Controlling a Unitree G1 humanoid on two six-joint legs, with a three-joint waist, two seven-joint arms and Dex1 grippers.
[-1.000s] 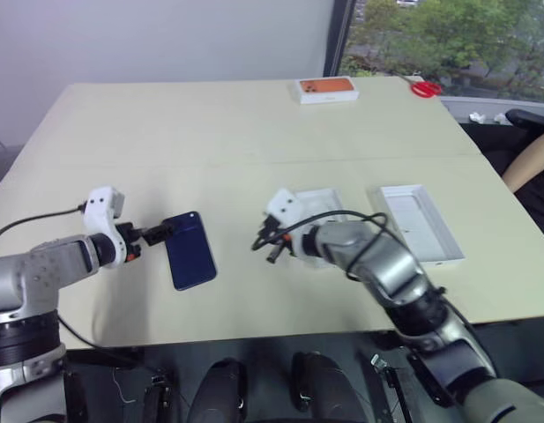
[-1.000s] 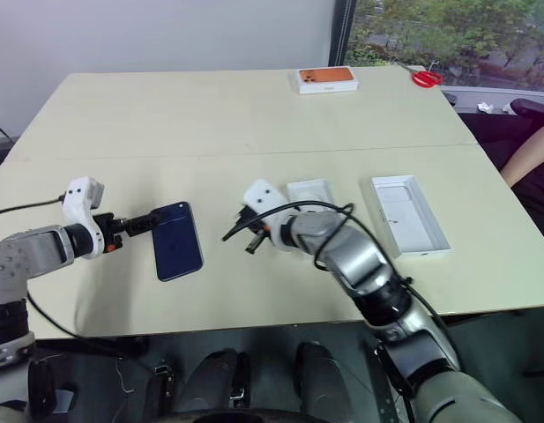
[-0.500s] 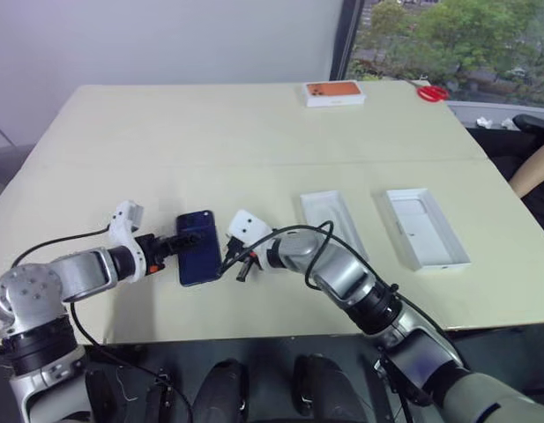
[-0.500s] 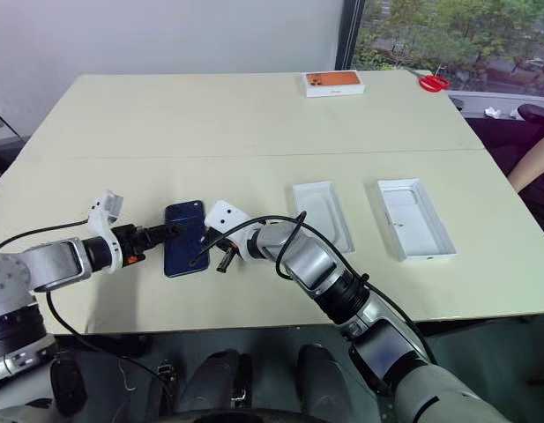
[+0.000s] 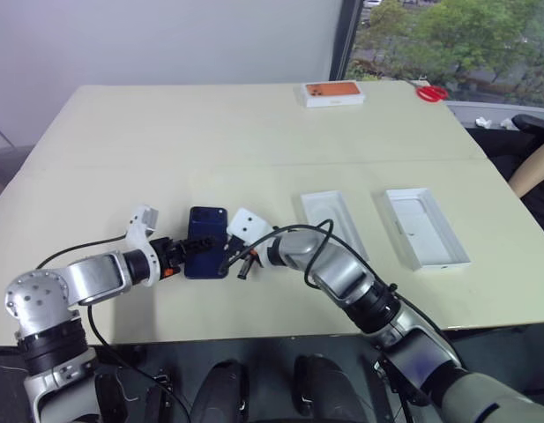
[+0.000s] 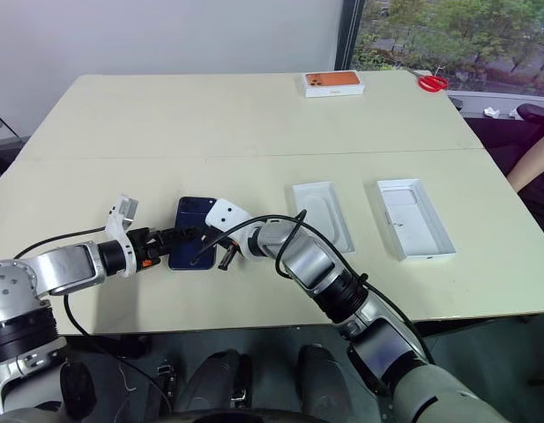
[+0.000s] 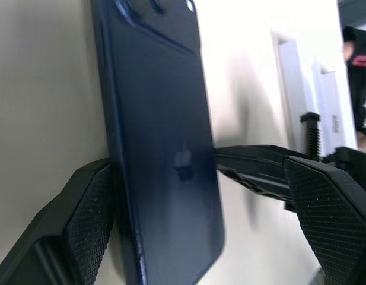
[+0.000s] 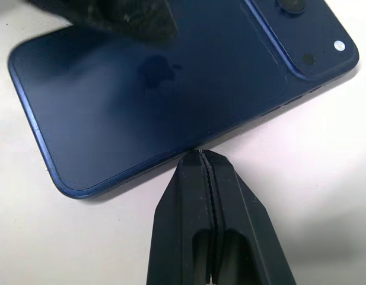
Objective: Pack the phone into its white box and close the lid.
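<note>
Left eye view: on your surface the phone lies back-up, long axis pointing away, between your 2 pincers; left pincer spread astride it, right pincer pressed together at its edge, the white box right.

One phone, two open white trays, one orange-topped box, one pair of scissors.

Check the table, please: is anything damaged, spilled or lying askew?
Nothing looks damaged or spilled. The dark navy-blue phone lies flat, back up, outside the shallow white box tray. The open left gripper straddles it; the shut right gripper meets its edge.
</note>
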